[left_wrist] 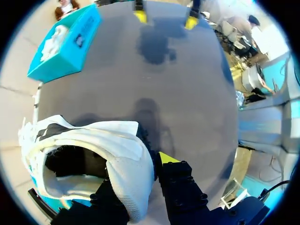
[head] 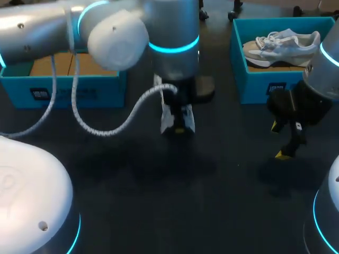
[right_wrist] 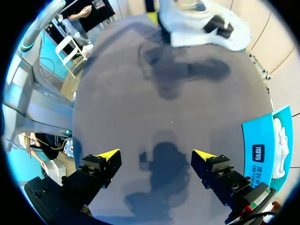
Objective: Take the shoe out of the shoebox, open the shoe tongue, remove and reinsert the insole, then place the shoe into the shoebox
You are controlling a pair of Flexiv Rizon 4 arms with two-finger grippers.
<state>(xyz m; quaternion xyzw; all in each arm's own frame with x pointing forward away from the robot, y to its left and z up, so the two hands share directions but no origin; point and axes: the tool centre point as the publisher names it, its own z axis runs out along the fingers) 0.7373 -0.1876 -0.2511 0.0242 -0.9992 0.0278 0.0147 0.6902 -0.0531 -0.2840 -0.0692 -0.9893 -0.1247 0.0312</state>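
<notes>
The left box (head: 59,83) sits open at the table's (head: 159,201) far left edge. Its brown floor is bare where it shows, so it is probably where the shoe came from and where it must go back.

Near the table's middle, the left gripper (head: 178,127) is clamped on the shoe (left_wrist: 93,140). One finger is inside the opening and the other, with its yellow tip (left_wrist: 167,158), is outside, so the wall of the collar is pinched between them. This grip leaves the mouth of the shoe exposed as the shoe is carried back to the left box. From the shadow cast apart from the shoe in the right wrist view, I judge the shoe is held off the table rather than resting on it.

Right of it, well apart from the shoe, the right gripper (right_wrist: 157,157) hangs over bare table with its fingers spread wide and nothing between them. It points toward the shoe and stays still.

The right box (head: 265,79) at the far right edge holds a second shoe (head: 283,45), which sits upright on its sole, untouched.
</notes>
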